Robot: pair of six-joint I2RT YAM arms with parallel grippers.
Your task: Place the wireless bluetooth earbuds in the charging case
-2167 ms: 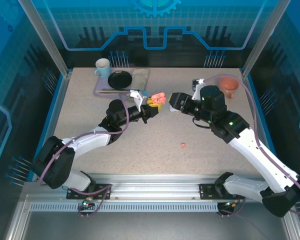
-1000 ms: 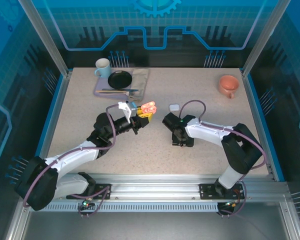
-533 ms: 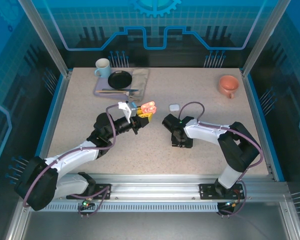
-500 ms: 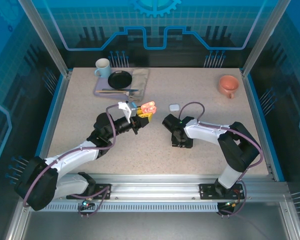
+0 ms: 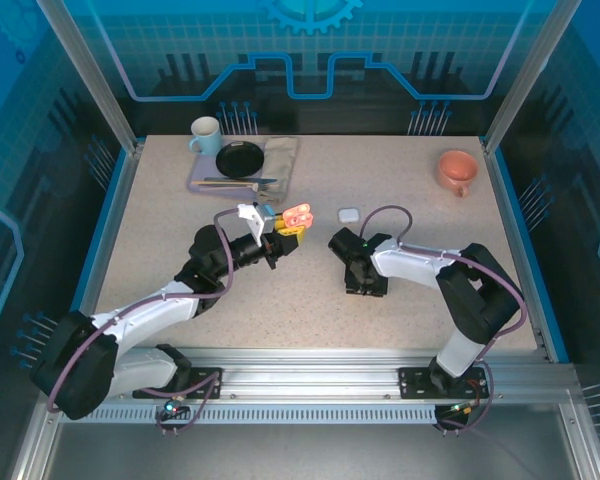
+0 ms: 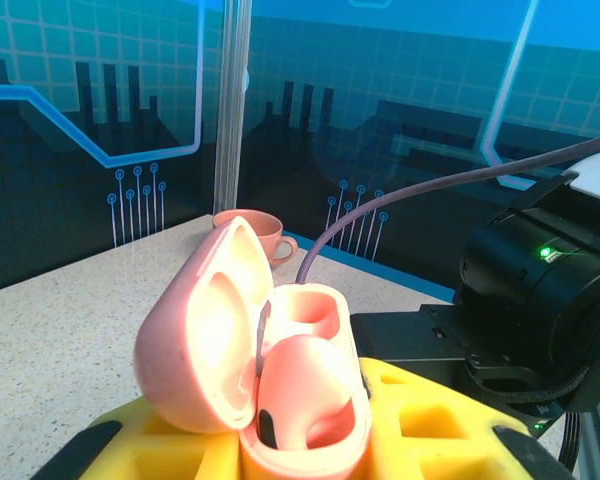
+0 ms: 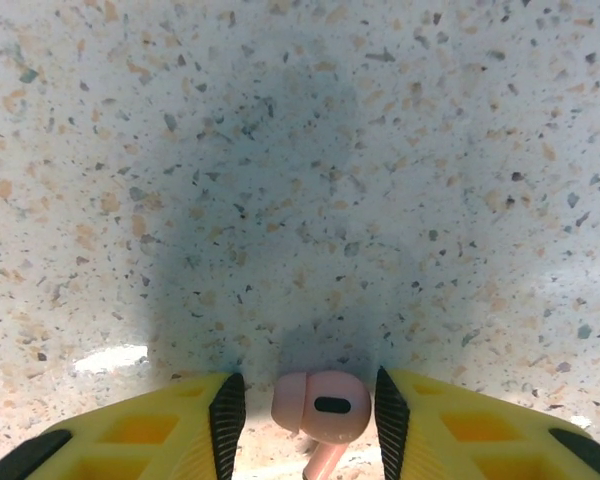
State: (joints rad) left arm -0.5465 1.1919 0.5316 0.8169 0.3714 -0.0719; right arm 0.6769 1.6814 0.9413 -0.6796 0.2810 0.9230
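Observation:
My left gripper is shut on a salmon-pink charging case, held above the table with its lid swung open. One pink earbud sits in a socket of the case; the other socket is bare. My right gripper points straight down at the table. Its yellow fingers stand open on either side of a second pink earbud lying on the tabletop, with small gaps on both sides.
A small white case lies just behind the right arm. A pink cup stands at the back right. A mug and a black plate rest on a tray at the back left.
The right arm came down from behind the middle of the table to the near middle, over the pink earbud. The left arm pulled back slightly left with the case.

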